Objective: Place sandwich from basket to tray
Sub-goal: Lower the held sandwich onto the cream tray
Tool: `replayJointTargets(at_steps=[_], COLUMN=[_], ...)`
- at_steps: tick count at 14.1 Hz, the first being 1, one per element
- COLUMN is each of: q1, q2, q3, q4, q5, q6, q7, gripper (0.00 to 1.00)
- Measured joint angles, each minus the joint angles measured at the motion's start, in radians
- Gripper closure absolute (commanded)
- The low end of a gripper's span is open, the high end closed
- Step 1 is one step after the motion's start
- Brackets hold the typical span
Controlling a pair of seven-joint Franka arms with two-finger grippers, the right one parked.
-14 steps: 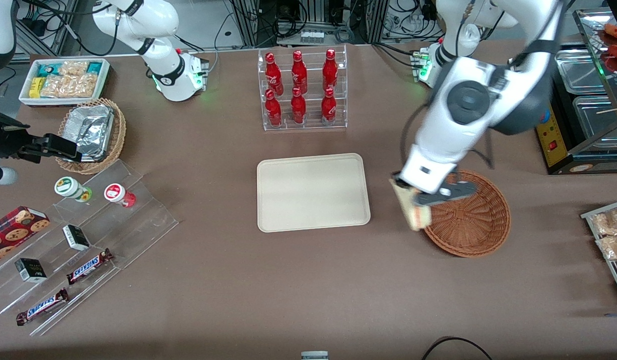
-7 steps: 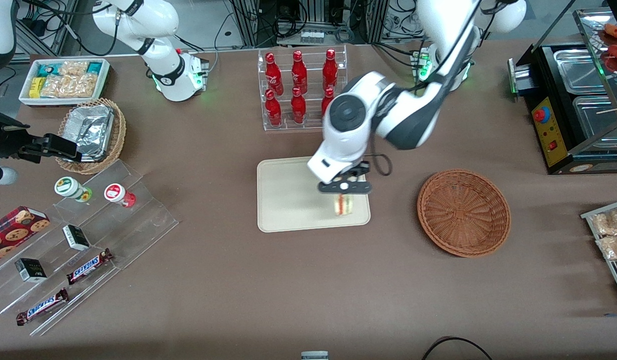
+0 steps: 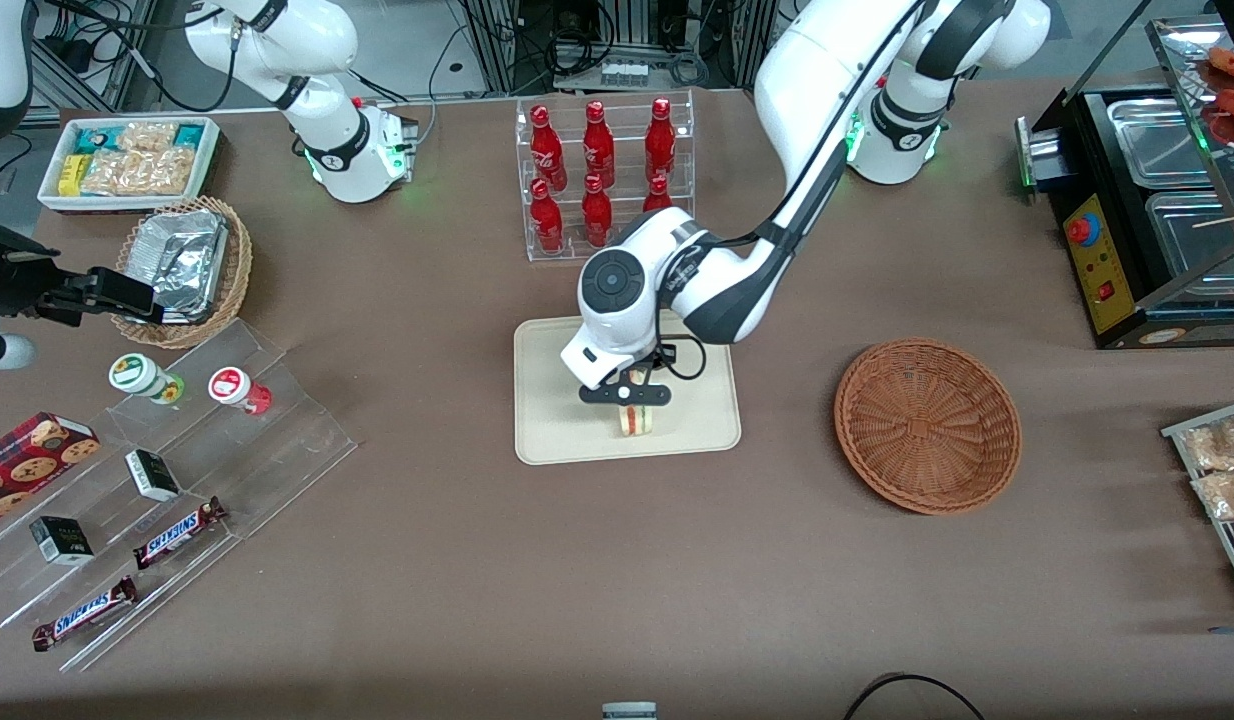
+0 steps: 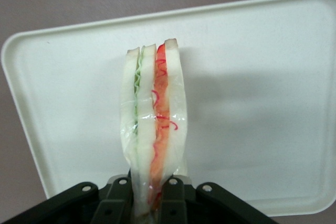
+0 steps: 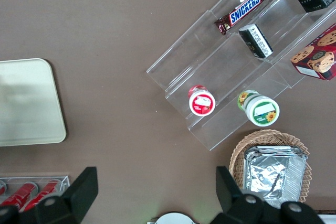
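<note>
My left gripper [image 3: 625, 394] hangs over the cream tray [image 3: 557, 420], near its middle, shut on the clear-wrapped sandwich [image 3: 634, 419]. In the left wrist view the sandwich [image 4: 153, 129] stands on edge between the black fingers [image 4: 176, 200], white bread with green and pink-red layers, over the tray [image 4: 252, 108]; I cannot tell whether it touches the tray. The reddish-brown wicker basket [image 3: 927, 424] sits empty toward the working arm's end of the table, apart from the tray. The tray's corner [image 5: 26, 103] also shows in the right wrist view.
A clear rack of red bottles [image 3: 602, 178] stands farther from the front camera than the tray. Toward the parked arm's end are a clear stepped shelf [image 3: 167, 480] with snacks, a tan basket [image 3: 182, 270] with a foil container and a white snack box [image 3: 127, 160]. A metal appliance [image 3: 1157, 200] stands at the working arm's end.
The gripper carried the sandwich from the basket's rim sideways to the tray, then farther over the tray toward its middle and lower. The basket is left empty.
</note>
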Motion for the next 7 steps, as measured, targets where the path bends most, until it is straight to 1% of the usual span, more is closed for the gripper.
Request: replayJointTargets(at_steps=[5,6,7], q1=[-0.035,-0.039,-0.042], q2=[0.029,0.031,0.033], q3=[0.0,0.0,0.0], q4=[0.003,0.003,0.003], q5=[0.0,0.0,0.0], q6=[0.0,0.0,0.0], q7=[-0.037,-0.038,-0.039], gripper=[1.0,0.95,0.74])
